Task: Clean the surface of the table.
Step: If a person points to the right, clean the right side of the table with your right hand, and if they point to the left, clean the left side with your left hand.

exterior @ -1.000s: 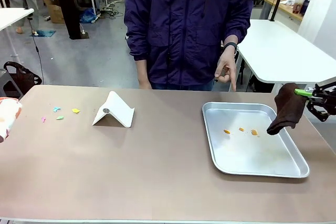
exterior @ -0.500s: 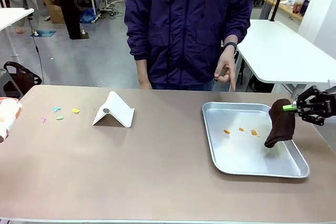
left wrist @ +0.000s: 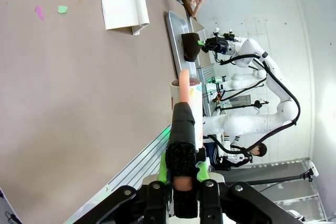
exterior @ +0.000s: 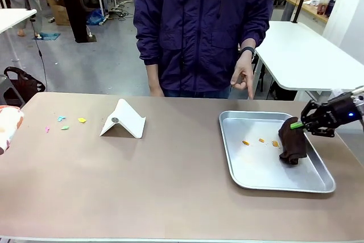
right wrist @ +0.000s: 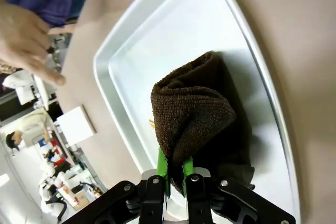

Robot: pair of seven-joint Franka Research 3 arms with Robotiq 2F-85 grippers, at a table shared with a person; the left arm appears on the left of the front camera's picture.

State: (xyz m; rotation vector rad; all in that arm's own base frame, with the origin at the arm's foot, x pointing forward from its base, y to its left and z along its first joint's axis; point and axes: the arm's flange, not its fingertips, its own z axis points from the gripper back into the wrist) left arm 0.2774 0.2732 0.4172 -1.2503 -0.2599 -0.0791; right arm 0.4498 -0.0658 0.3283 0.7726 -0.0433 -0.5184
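Observation:
The brownish table point(exterior: 170, 180) carries several small coloured scraps point(exterior: 63, 123) at its far left. My right gripper point(exterior: 297, 124) is shut on a dark brown cloth point(exterior: 291, 141). The cloth's lower end rests inside a metal tray point(exterior: 227, 140), next to three orange crumbs point(exterior: 261, 140). In the right wrist view the cloth point(right wrist: 194, 114) bunches over the closed green fingers point(right wrist: 163, 169). My left gripper point(left wrist: 182, 174) is shut on a roller tool point(left wrist: 185, 95) with a peach handle and a white cylinder, held above the table point(left wrist: 79, 103).
A white folded stand point(exterior: 123, 119) sits left of the middle, near the far edge. A person in a dark purple jacket stands at the far side, one hand point(exterior: 244, 78) hanging above the tray's far rim. A white table point(exterior: 307, 55) stands behind on the right.
My right gripper has moved left and down with the cloth, from beyond the tray's right rim into the tray. The cloth's lower end now touches the tray floor.

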